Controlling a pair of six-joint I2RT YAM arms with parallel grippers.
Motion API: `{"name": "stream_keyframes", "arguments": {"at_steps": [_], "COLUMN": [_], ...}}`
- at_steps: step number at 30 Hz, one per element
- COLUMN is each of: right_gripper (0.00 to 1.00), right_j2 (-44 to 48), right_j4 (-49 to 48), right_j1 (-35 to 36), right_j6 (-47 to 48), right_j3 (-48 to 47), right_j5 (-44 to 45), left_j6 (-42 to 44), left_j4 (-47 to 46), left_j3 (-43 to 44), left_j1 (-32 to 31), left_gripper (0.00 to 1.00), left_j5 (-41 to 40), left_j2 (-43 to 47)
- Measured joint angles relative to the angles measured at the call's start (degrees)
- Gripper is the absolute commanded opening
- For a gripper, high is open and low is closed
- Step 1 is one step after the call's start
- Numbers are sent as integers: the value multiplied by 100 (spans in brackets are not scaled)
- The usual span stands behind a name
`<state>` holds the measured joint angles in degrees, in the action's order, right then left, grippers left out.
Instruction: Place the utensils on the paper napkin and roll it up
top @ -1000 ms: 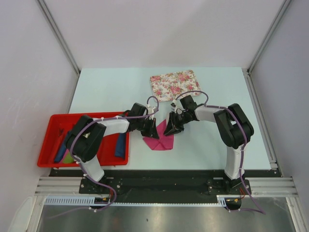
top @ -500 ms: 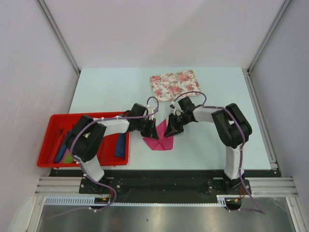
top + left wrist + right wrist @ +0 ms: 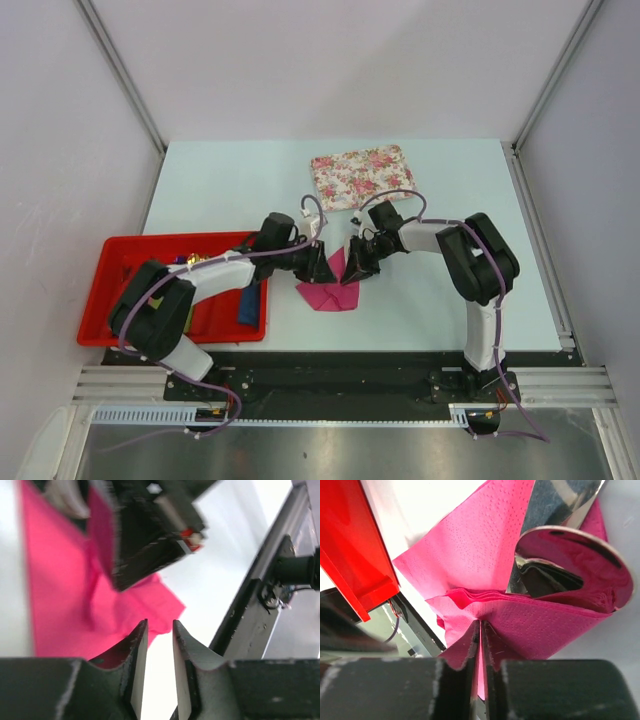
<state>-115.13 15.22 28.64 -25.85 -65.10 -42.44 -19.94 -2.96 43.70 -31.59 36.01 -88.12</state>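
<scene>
Napkin position: the thin magenta-pink paper napkin (image 3: 328, 293) lies partly folded near the middle of the pale table (image 3: 230, 190). It is at 6 o'clock from the floral-patterned rectangular mat (image 3: 362, 176) and at 3 o'clock from the red plastic tray (image 3: 92, 310).

A silvery metal spoon (image 3: 570, 565) rests inside the fold, with its bowl exposed. No other cutlery can be identified with certainty.

Right claw (image 3: 480, 645): clenched on a raised fold of the napkin, at the napkin's 1 o'clock edge.

Left claw (image 3: 160, 630): the jaws stand narrowly apart with nothing between them, poised at the napkin's 11 o'clock edge.

Handling notes:
- The paper is light, soft and limp. It probably tears under a sideways pull and will not keep its shape unsupported.
- The spoon is stiff and smooth and may slide out of a loose wrap.
- Grip the napkin at a folded edge, through several plies and close to the cutlery.
- Keep the roll tight against the metal.
</scene>
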Motion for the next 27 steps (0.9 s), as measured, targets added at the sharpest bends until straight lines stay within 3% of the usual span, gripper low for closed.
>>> {"name": "stream_keyframes", "arguments": {"at_steps": [2, 9, 16, 18, 27], "right_gripper": [1, 0, 1, 3, 19], "right_j2": [-17, -48, -48, -48, 66], "right_j4": [2, 15, 13, 13, 160], "right_j1": [-4, -17, -20, -20, 2], "right_j6": [-2, -4, -9, -9, 2], "right_j3": [-9, -26, -26, -26, -146], "right_j5": [-4, -48, -52, -50, 111], "left_j6": [0, 4, -81, -151, -205], "left_j4": [-181, -450, -577, -608, -780], "left_j3": [0, 160, 221, 221, 221], "left_j1": [-197, -745, -811, -787, -739], "left_gripper": [25, 15, 4, 0, 0], "left_j5": [66, 33, -144, -122, 44], "left_j2": [-66, -765, -1394, -1434, -1574]}}
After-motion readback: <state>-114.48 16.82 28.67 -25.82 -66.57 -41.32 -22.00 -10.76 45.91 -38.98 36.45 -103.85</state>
